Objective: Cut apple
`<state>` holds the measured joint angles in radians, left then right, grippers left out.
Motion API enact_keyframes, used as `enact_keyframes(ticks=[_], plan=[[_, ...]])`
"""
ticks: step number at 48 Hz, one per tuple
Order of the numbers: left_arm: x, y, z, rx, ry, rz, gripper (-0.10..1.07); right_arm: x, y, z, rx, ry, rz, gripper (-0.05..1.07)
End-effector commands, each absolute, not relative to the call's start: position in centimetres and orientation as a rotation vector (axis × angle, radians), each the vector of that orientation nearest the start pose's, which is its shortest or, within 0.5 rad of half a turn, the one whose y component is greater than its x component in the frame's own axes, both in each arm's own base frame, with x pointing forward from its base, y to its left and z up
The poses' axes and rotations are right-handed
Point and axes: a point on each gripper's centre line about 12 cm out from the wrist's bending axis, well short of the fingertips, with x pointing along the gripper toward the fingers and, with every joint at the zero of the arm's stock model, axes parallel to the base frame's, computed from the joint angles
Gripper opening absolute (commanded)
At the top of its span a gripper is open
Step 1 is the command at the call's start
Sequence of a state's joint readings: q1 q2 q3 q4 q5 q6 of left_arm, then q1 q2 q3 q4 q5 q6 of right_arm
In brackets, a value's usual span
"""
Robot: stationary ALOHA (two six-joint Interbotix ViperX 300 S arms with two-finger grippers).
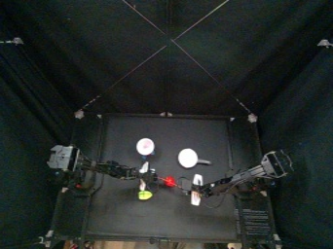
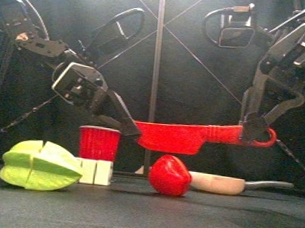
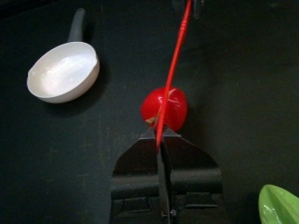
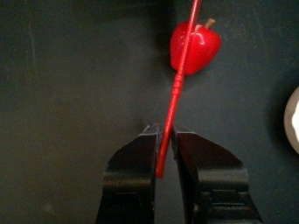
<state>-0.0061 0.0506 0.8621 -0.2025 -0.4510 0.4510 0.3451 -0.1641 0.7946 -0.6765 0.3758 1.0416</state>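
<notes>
The apple (image 2: 170,175) sits on the desk (image 2: 240,219), directly under a red knife (image 2: 186,139) that both arms carry level above it, presumably lining the edge up for the cut. The left end effector (image 3: 163,140) pinches one end, the right end effector (image 4: 165,133) the other, each clamped narrow on it.

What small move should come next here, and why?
Probably lower the red knife straight down onto the apple. Both the left pincer and the right pincer are shut on it, one at each end. In the front view it hangs level just above the fruit, and both wrist views show it crossing over the apple.
</notes>
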Motion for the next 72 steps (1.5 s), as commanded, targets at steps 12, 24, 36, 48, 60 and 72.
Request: enact_keyframes(ticks=[12,24,36,48,60,72], plan=[[37.5,3.1,14.6,0.271,0.423,0.091,0.14,32.4,9.5,18.0,0.119,0.838,-0.031,0.50],[37.5,3.2,14.2,0.269,0.433,0.092,0.14,32.2,9.3,17.6,0.117,0.851,-0.042,0.50],[37.4,2.9,13.4,0.270,0.456,0.080,0.14,31.6,9.0,16.9,0.111,0.870,-0.049,0.50],[37.4,2.5,13.4,0.266,0.461,0.072,0.14,30.7,7.9,16.0,0.094,0.900,-0.074,0.50],[37.4,0.8,13.2,0.272,0.469,0.023,0.14,29.5,5.9,16.0,0.125,0.881,-0.098,0.50],[37.3,0.2,12.7,0.253,0.504,0.011,0.14,29.3,5.2,15.9,0.149,0.837,-0.064,0.50]])
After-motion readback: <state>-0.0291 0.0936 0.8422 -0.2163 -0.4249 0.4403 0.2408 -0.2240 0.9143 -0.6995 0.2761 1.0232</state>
